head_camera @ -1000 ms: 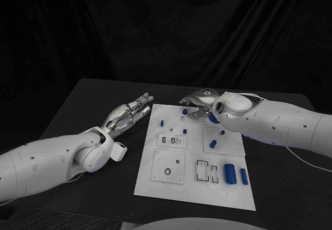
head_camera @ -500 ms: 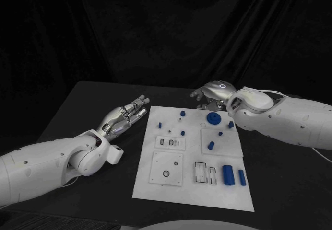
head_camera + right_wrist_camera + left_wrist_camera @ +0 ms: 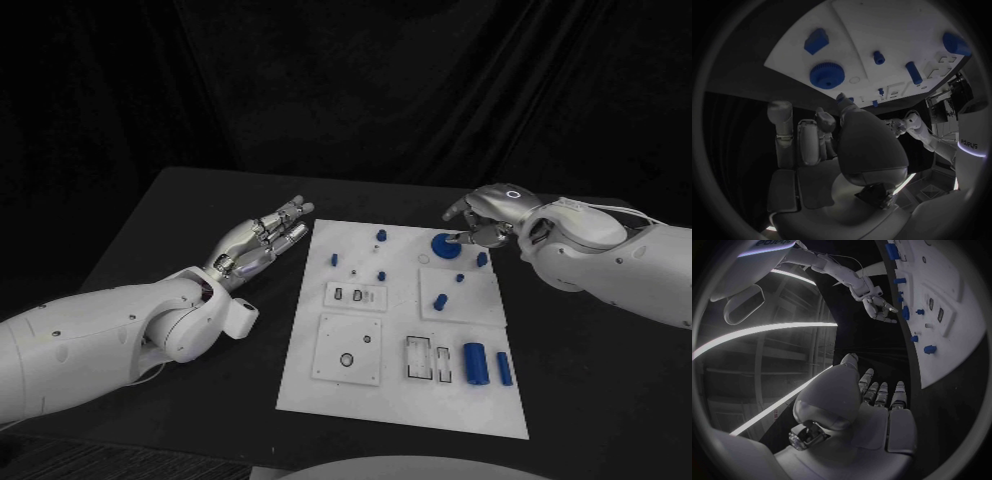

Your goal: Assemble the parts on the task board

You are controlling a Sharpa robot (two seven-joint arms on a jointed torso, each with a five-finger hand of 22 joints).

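The task board (image 3: 353,330), a white plate, lies flat in the middle of the black bench (image 3: 159,230). Blue parts are spread over it: a round knurled knob (image 3: 447,246) at the board's far right corner, a small peg (image 3: 381,236) left of the knob near the far edge, a short block (image 3: 482,259) just right of the knob, and two larger cylinders (image 3: 477,361) lying side by side near the board's near right corner. Smaller blue pegs dot the board's middle, too small to tell apart.

The right hand (image 3: 488,215) hovers just beyond the board's far right corner, next to the knob. Its fingers are curled in; the right wrist view shows the fingers (image 3: 786,135) bent over the bench edge of the board with nothing between them, the knob (image 3: 827,75) lying apart from them. Whether a fingertip touches the knob cannot be told.

The left hand (image 3: 260,240) is off the board's left edge, over bare bench, palm facing sideways with its fingers straight and slightly apart, holding nothing. The left wrist view shows the fingers (image 3: 879,392) stretched beside the board's edge (image 3: 942,365).

The board's recessed slots near its near edge stand open.
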